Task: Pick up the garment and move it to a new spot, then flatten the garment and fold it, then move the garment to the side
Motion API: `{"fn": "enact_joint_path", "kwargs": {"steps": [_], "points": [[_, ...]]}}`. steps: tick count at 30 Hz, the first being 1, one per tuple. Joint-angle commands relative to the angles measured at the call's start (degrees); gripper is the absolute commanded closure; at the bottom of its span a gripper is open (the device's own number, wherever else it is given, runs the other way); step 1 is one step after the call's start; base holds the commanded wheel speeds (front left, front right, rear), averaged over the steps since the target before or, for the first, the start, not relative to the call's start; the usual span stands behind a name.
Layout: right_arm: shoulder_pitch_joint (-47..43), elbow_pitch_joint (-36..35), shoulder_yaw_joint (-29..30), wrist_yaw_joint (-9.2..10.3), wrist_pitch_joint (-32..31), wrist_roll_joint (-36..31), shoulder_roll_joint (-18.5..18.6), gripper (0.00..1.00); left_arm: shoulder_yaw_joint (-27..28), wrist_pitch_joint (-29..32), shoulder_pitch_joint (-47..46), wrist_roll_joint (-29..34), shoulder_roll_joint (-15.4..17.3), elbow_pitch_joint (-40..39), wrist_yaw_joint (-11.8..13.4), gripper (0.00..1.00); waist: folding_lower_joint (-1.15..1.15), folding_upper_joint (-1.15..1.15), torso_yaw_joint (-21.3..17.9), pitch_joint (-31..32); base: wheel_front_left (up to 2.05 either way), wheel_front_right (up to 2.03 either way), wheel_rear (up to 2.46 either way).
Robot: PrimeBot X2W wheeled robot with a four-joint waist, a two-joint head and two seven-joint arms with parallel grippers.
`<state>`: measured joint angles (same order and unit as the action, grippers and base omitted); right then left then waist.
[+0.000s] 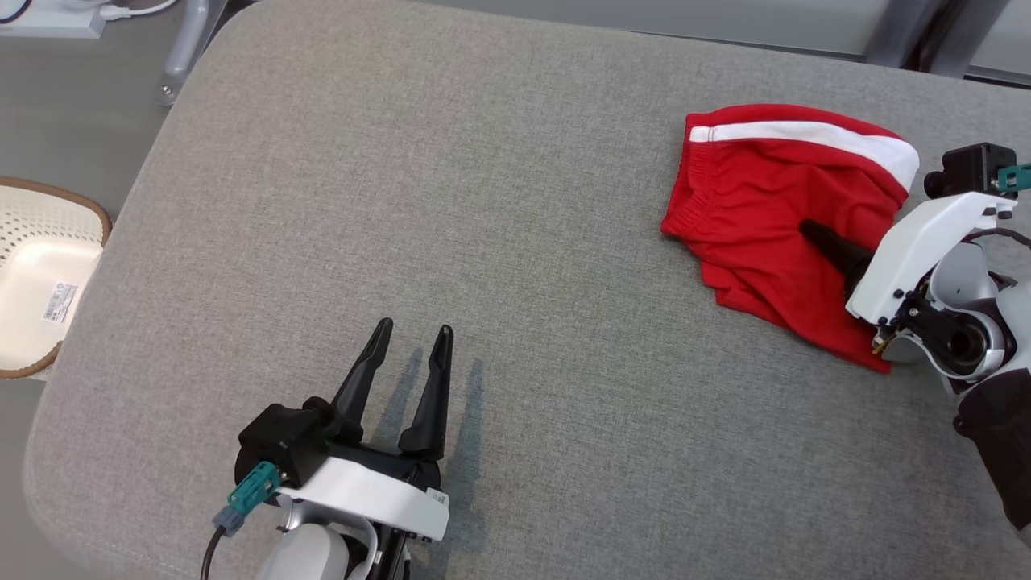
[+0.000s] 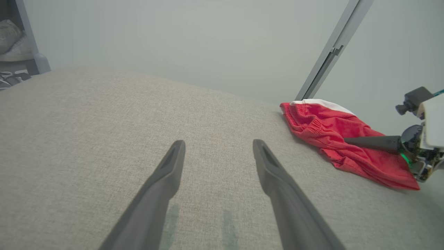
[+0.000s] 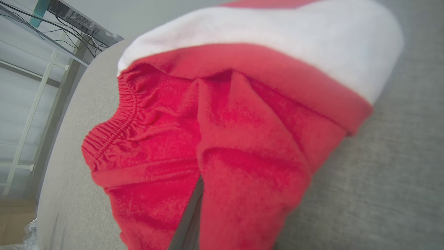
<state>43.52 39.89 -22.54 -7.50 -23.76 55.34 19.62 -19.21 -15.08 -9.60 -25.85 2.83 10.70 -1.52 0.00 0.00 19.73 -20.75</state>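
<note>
The premises appear to be a robotics laboratory or test room, not a home. The work surface is a large table (image 1: 483, 201) padded in plain grey fabric and standing on grey metal legs (image 1: 185, 48). A white power strip (image 1: 56, 20) lies on the bare grey floor beside a plastic basket (image 1: 48, 274) that carries a barcode label. Behind the table stands an open metal rack (image 3: 34, 97) bearing an electronic unit with loose cables (image 3: 79, 26). A cardboard box (image 3: 15, 222) sits on the floor. Walls are bare and pale.
</note>
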Motion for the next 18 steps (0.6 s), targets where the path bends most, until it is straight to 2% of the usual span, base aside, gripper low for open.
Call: {"fn": "enact_joint_path", "kwargs": {"steps": [1,6,12,17,18], "points": [[-0.29,0.91,-0.84,0.02,0.82,-0.33,0.59,1.0,0.09,-0.05,-0.42,-0.05,0.19,-0.2,-0.17,0.0,0.0,0.0,-0.32,0.34,0.0,0.0,0.0],[-0.5,0.35,-4.26,0.02,3.32,-1.06,2.11,1.0,0.12,-0.05,-0.27,0.58,0.19,-0.32,-0.4,0.0,0.0,0.0,-1.52,1.83,0.0,0.0,0.0],[-0.92,-3.12,-13.97,0.02,5.76,-5.24,6.5,1.0,0.2,-0.05,0.02,1.92,0.23,-0.23,-0.92,0.0,0.0,0.0,-4.9,3.56,0.0,0.0,0.0],[-0.14,-6.21,-21.64,0.02,5.57,-7.65,11.75,1.0,0.48,-0.05,-0.31,2.8,0.21,-0.43,-1.39,0.0,0.0,0.0,-8.67,4.31,0.0,0.0,0.0],[0.18,-7.98,-24.12,0.02,5.41,-7.96,14.42,1.0,0.33,-0.05,-0.89,2.92,0.21,-0.68,-1.55,0.0,0.0,0.0,-10.04,4.25,0.0,0.0,0.0]]}}
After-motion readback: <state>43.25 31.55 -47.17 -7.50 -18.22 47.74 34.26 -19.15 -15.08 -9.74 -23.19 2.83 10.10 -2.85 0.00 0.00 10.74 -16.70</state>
